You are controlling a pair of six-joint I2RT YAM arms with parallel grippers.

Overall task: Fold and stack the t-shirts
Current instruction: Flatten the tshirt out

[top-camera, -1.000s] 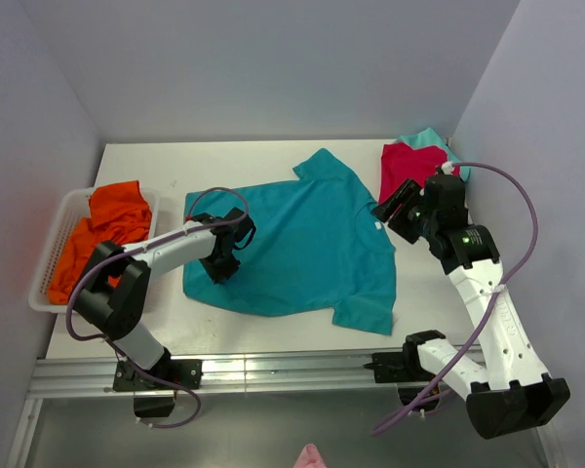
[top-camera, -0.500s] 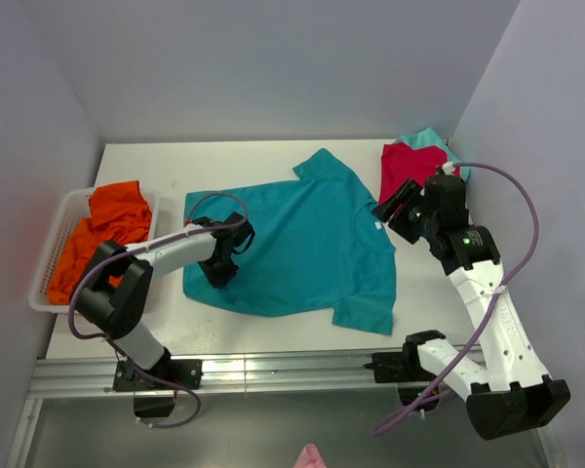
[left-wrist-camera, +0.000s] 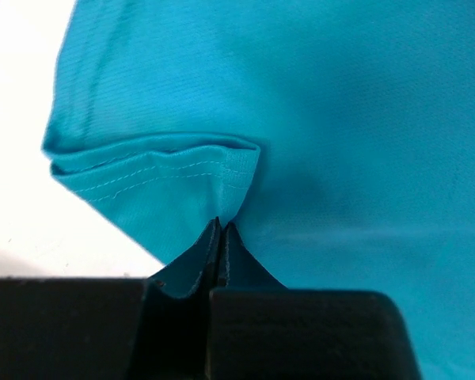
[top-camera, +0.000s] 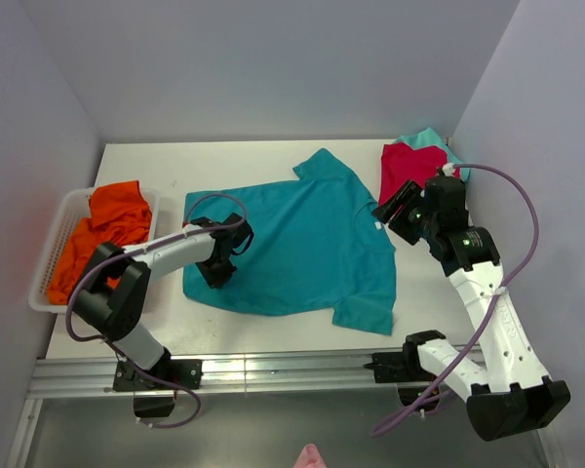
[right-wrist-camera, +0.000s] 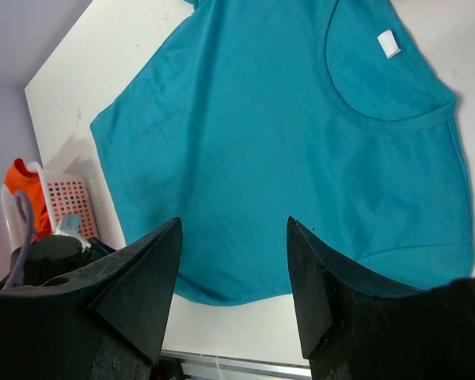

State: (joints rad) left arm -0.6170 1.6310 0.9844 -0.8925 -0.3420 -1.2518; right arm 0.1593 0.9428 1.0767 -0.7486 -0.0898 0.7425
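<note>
Your left gripper [top-camera: 217,273] has its jaws pressed together on a pinch of the hem of the teal-blue cotton short-sleeved t-shirt [top-camera: 302,234], at about 8 o'clock on the garment. In the left wrist view the stitched edge bunches into a small peak between the fingertips. A grip that near the corner looks meant to carry the hem over in a fold.

Your right gripper [top-camera: 390,210] hangs with its jaws spread and nothing between them, over the collar at 3 o'clock, likely waiting to take that end.

The shirt lies flat in the middle of the white table [top-camera: 175,166], hem toward 9 o'clock and one sleeve at 12. It is smooth, and its white neck label [right-wrist-camera: 389,43] shows.

A red tee [top-camera: 405,166] and a light-teal one [top-camera: 424,136] sit folded at 1 o'clock. An orange tee [top-camera: 112,219] is heaped in the white plastic basket [top-camera: 54,253] at 9 o'clock.
</note>
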